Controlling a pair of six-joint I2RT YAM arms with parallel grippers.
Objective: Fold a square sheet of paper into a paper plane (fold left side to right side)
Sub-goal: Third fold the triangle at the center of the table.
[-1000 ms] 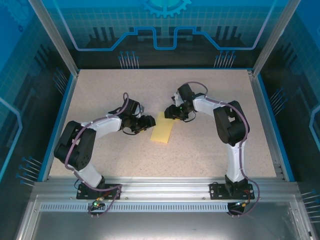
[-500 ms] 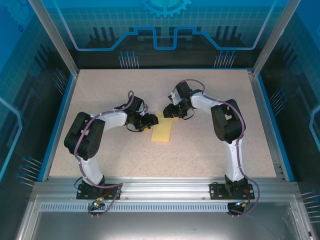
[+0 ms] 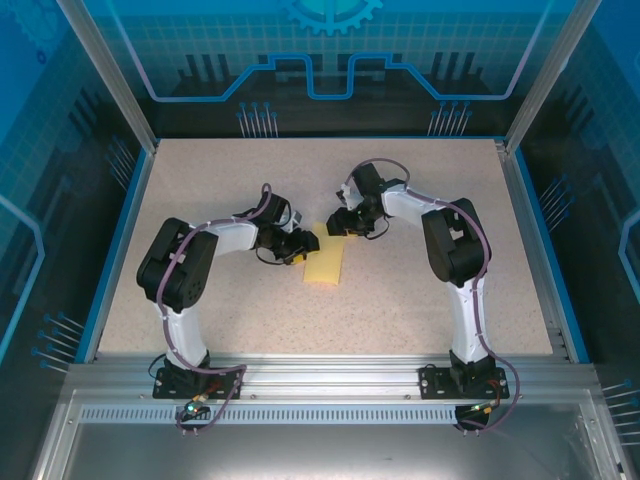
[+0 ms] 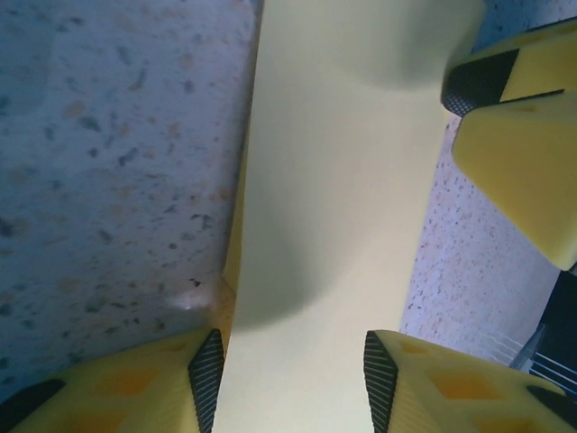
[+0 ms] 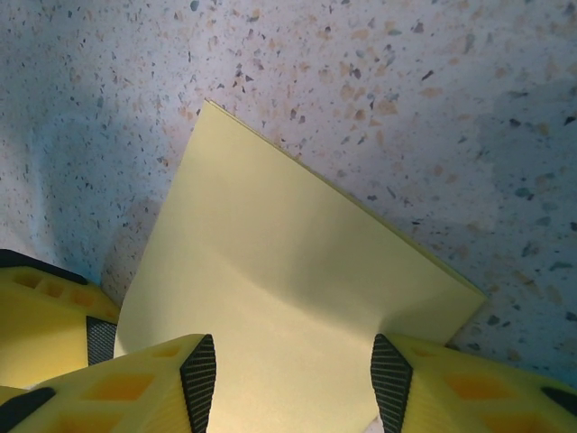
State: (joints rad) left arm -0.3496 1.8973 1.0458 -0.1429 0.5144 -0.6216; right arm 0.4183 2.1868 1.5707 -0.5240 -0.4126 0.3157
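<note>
The yellow sheet of paper (image 3: 325, 266) lies folded into a narrow rectangle in the middle of the table. My left gripper (image 3: 299, 246) is at its upper left edge. In the left wrist view the paper (image 4: 343, 180) runs between the spread fingers of the open left gripper (image 4: 293, 383). My right gripper (image 3: 344, 226) sits at the paper's far end. The right wrist view has the paper (image 5: 288, 271) lying flat under the open right gripper (image 5: 293, 383), one corner by its right finger. Each wrist view catches the other gripper's yellow fingers (image 4: 514, 153) (image 5: 45, 316) close by.
The speckled beige tabletop (image 3: 420, 300) is bordered by a blue rim (image 3: 120, 240) and transparent walls. Both arms bend inward, with their elbows (image 3: 170, 270) (image 3: 455, 250) raised at either side of the paper.
The left arm has swung right, bringing its gripper up against the paper's left edge. The right gripper has barely moved at the paper's far end. The paper has turned slightly.
</note>
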